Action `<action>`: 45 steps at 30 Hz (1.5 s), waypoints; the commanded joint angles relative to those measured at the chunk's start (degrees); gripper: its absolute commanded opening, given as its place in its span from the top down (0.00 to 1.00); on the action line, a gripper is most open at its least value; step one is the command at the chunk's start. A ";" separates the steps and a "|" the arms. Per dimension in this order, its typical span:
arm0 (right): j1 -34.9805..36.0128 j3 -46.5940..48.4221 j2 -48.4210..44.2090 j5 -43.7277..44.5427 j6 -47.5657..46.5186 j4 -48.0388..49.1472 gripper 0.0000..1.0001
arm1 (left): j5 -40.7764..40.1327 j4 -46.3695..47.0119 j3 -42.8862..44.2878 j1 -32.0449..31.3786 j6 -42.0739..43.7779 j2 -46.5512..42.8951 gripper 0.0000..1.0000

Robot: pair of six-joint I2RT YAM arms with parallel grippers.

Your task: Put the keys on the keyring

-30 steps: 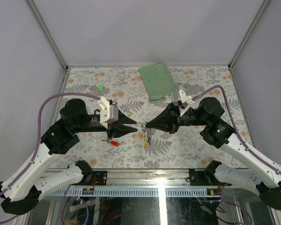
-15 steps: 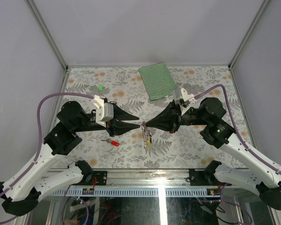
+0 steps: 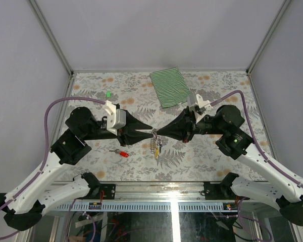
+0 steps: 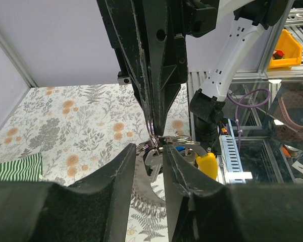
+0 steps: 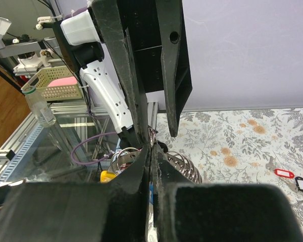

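Observation:
My right gripper is shut on the thin metal keyring and holds it above the table; in the right wrist view the ring sits at its closed tips. Several keys hang from the ring, one with a yellow tag, which also shows in the left wrist view. My left gripper is open, tip to tip with the right one, its fingertips either side of the ring and a hanging key. A red-tagged key and a black-tagged key lie on the table.
A green-striped folded cloth lies at the back of the floral table. A small green tag lies at the back left. A metal frame rail runs along the near edge.
My left gripper has risen slightly and moved a little right, its open tips now at the keyring. The right gripper has held the ring almost still.

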 commanded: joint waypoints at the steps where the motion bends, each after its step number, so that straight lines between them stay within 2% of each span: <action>1: 0.49 0.84 -1.94 0.97 0.62 4.33 1.00 | 1.39 3.28 0.28 -0.29 -0.87 0.22 0.73; 4: 0.53 0.74 -2.20 1.13 0.52 4.33 1.00 | 1.35 3.28 0.29 -0.27 -0.71 0.28 0.88; 7: 0.54 0.62 -2.60 1.47 0.33 4.33 1.00 | 1.16 3.28 0.33 -0.28 -0.62 0.13 0.99; 8: 0.54 0.63 -2.80 1.61 0.32 4.33 1.00 | 1.07 3.28 0.35 -0.24 -0.56 0.08 1.00; 18: 0.52 -0.45 -4.44 4.07 1.96 7.45 1.00 | 0.24 3.08 0.38 -0.24 -0.07 0.12 1.00; 35: 0.54 -8.43 -3.19 13.52 16.43 31.31 1.00 | 0.69 7.36 -1.11 -0.23 -3.10 1.38 1.00; 37: 0.54 -9.08 -3.13 13.50 16.66 32.88 1.00 | 0.67 8.94 -1.68 -0.23 -4.21 1.17 0.95; 40: 0.52 -9.68 -3.64 12.98 15.37 33.16 1.00 | -2.04 13.41 -3.63 -0.23 -7.58 -0.01 0.94; 45: 0.49 -9.65 -4.81 11.46 11.11 30.47 1.00 | -7.93 28.68 -10.27 -0.22 -16.93 -3.81 0.83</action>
